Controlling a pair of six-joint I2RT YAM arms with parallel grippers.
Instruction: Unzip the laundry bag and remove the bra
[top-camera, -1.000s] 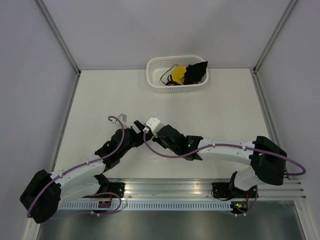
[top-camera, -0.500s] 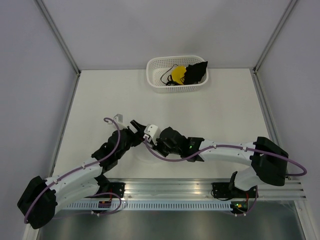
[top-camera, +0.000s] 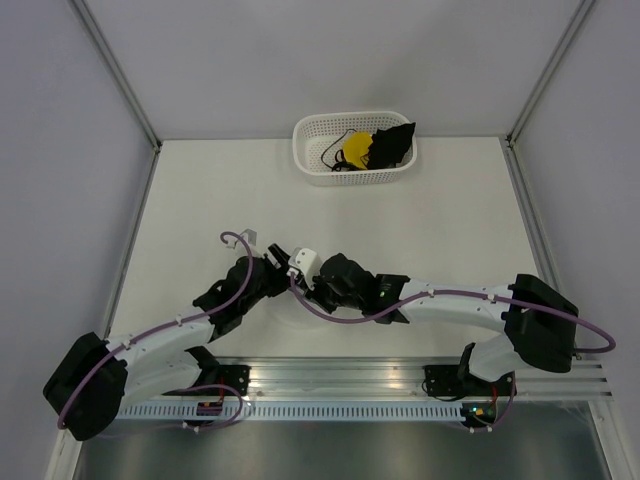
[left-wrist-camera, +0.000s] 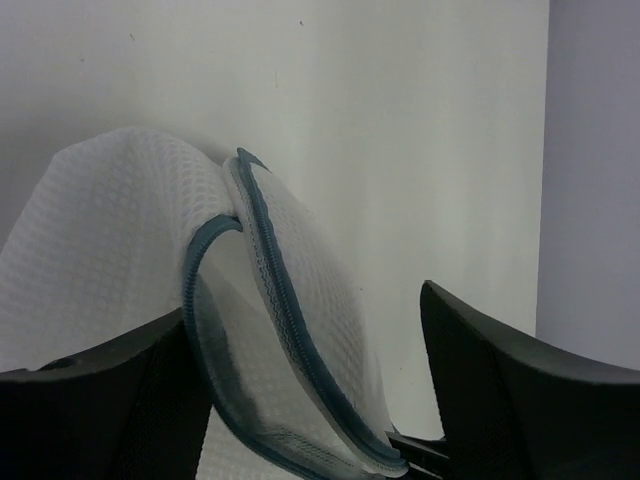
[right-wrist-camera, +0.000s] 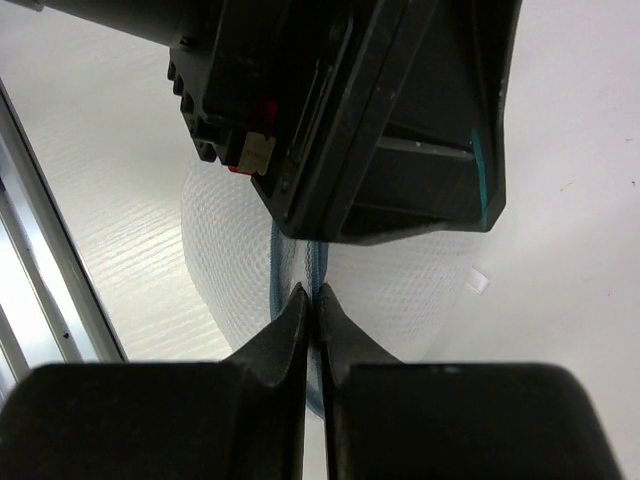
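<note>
The laundry bag (left-wrist-camera: 150, 240) is a white mesh pouch with a teal zipper rim, its two halves parted. It hangs over the table between the wide-apart fingers of my open left gripper (left-wrist-camera: 305, 300). My right gripper (right-wrist-camera: 312, 295) is shut on the bag's zipper rim (right-wrist-camera: 300, 250), right under the left gripper's body. In the top view both grippers, left (top-camera: 275, 262) and right (top-camera: 308, 282), meet near the table's front middle and hide the bag. The bra (top-camera: 372, 147), yellow and black, lies in the white basket (top-camera: 310, 170) at the back.
The basket stands at the table's far edge, well away from both arms. A metal rail (top-camera: 400, 378) runs along the near edge by the arm bases. Grey walls close the left and right sides.
The right gripper has shifted a little toward the near edge. The left arm swung slightly outward and came back. Both grippers stay together over the bag.
</note>
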